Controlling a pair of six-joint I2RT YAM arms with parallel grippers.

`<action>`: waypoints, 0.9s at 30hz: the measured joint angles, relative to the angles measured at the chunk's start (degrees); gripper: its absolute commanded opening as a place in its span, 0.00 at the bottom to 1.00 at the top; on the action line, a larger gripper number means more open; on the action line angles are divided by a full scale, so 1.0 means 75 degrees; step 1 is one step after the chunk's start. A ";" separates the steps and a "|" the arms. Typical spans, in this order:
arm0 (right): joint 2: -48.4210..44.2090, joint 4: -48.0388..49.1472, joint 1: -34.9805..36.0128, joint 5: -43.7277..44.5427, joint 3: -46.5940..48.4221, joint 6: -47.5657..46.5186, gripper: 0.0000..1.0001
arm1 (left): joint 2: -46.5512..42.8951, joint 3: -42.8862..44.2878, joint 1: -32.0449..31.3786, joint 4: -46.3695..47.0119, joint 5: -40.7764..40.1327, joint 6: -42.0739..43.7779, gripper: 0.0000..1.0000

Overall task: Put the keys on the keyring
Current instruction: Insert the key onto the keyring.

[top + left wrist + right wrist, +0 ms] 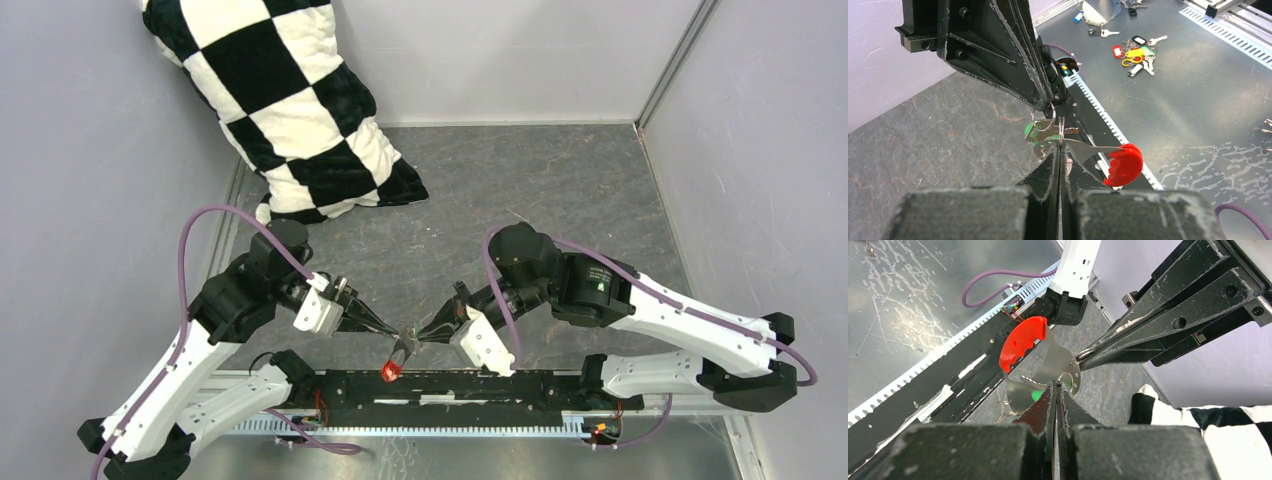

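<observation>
- The left gripper [1060,152] and right gripper [1056,389] meet tip to tip in the lower middle of the top view, held above the table [560,190].
- Left gripper: jaws fully closed, pinching the thin wire of the keyring [1083,355]. Its red tag [1123,164] hangs out to the lower right in the left wrist view.
- Right gripper: jaws also fully closed, its tip right at the cluster of ring and key [1032,133]. I cannot tell which of them it pinches.
- The key's green head sits just left of centre in the left wrist view, touching or overlapping a loop of wire.
- Done, as I judge it: both pieces are picked up and brought together.
- Left: the threading itself looks under way. Whether the key's hole is already on the wire is hidden by the fingers.
- Spare keys [1138,52] lie at the upper right of the left wrist view, well apart. They may still need adding.
</observation>
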 measured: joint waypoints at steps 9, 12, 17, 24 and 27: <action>0.0122 0.0058 0.0047 0.0006 0.0087 -0.0003 0.01 | -0.0052 -0.0029 0.0000 0.0012 -0.0055 -0.0157 0.02; 0.0152 0.0070 0.0047 0.0006 0.0131 -0.0003 0.01 | -0.0067 -0.0041 0.0000 0.0012 -0.0058 -0.0184 0.02; 0.0154 0.0070 0.0047 0.0003 0.0131 -0.0003 0.01 | -0.0087 -0.0055 0.0000 0.0012 -0.0058 -0.0207 0.02; 0.0210 0.0055 0.0050 -0.0017 0.0265 -0.0003 0.01 | -0.0108 -0.0070 0.0000 0.0015 -0.0064 -0.0207 0.02; 0.0219 0.0055 0.0050 -0.0029 0.0323 -0.0006 0.01 | -0.0108 -0.0070 0.0000 0.0015 -0.0064 -0.0207 0.02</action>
